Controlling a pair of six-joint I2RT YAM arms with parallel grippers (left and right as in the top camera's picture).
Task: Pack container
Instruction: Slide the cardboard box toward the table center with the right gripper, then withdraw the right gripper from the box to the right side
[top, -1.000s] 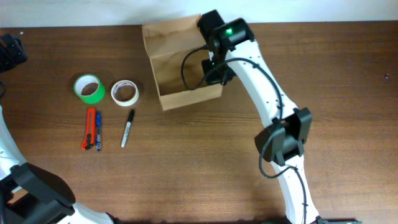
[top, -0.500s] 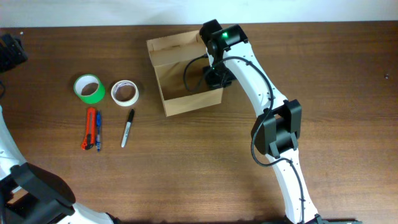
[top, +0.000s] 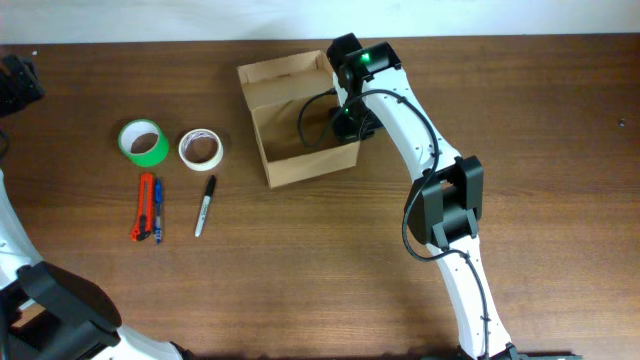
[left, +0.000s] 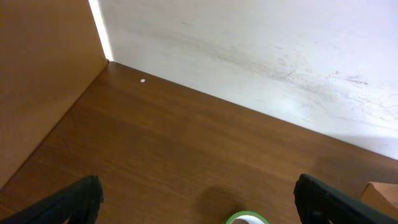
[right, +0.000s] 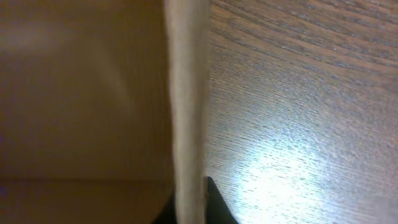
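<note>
Box (top: 290, 140) sits at the far middle of the table (top: 300, 280), top open, flap (top: 283, 72) on its far side leaning back toward the wall. Right arm (top: 440, 200) stretches from the near edge up to the box's right side, and the right claw (top: 345, 118) is down over that side's rim. In the wrist view the cardboard edge (right: 186, 93) runs straight up the middle with a dark fingertip (right: 214, 202) at each side of it. Box interior is to the left of the edge, bare wood to the right. The claw is just opening to let go of the box wall (only the very tips show). A green light glows on the arm above the claw.

Left of the box and well apart from it are green tape (top: 145, 142) and white tape (top: 201, 148), side by side, near each other but not touching. Nearer than those lie an orange cutter (top: 146, 207), a blue pen (top: 158, 215) right against the cutter's right side, and a black marker (top: 205, 205) a little further right. All three lie roughly front to back.

Left claw (left: 198, 190) hangs off near the far left corner of the table, away from everything, fingers (left: 84, 199) spread wide, camera tilted toward the white wall (left: 249, 56). Its view catches the top of the green tape at the bottom edge and a corner of the box at lower right.
</note>
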